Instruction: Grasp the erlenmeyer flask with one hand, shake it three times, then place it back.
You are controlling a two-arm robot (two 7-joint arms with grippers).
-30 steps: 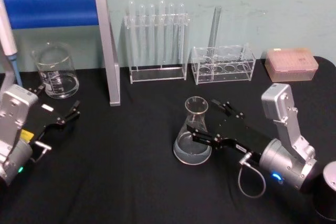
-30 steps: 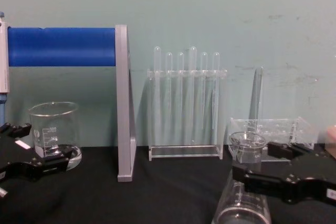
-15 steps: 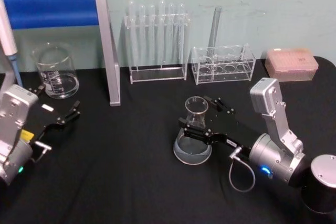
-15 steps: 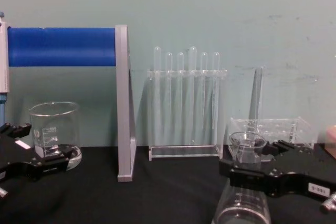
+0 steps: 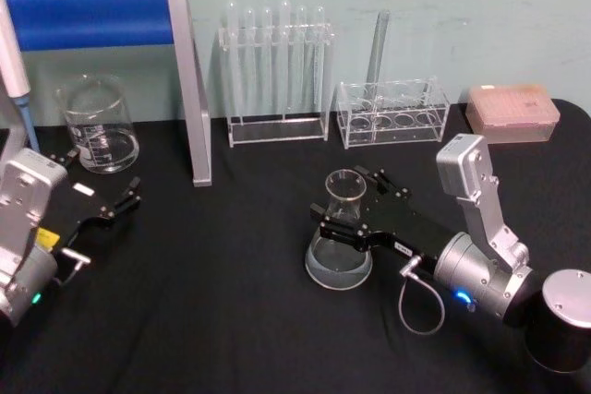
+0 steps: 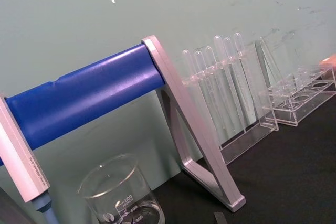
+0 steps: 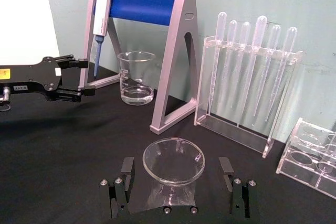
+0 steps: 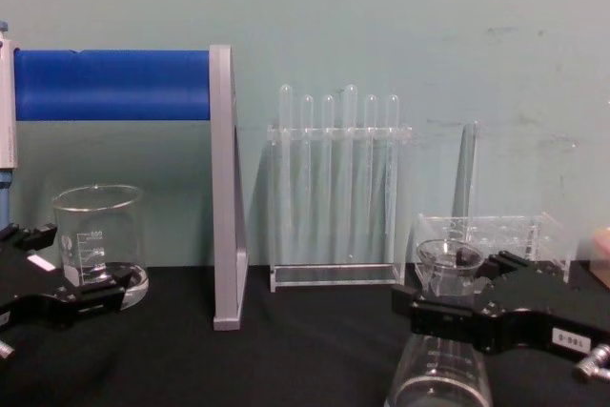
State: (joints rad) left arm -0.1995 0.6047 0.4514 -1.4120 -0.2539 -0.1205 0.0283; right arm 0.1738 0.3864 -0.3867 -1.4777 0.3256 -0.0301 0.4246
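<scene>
The erlenmeyer flask (image 5: 343,193) stands upright mid-worktop (image 5: 231,302), towards the right edge. Its neck is straddled by the right gripper (image 7: 178,184), fingers kept apart, clear of the glass, ready for closing. The left gripper (image 5: 102,182) is parked, fingers apart, at the left edge.

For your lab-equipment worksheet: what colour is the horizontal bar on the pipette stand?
The bar is bright blue, shown best in the chest view.

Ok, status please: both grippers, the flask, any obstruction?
Right gripper open, jaws either side of erlenmeyer flask neck, not closed. Flask upright on table. Left gripper open, parked beside beaker. Nothing between jaws and neck.
</scene>
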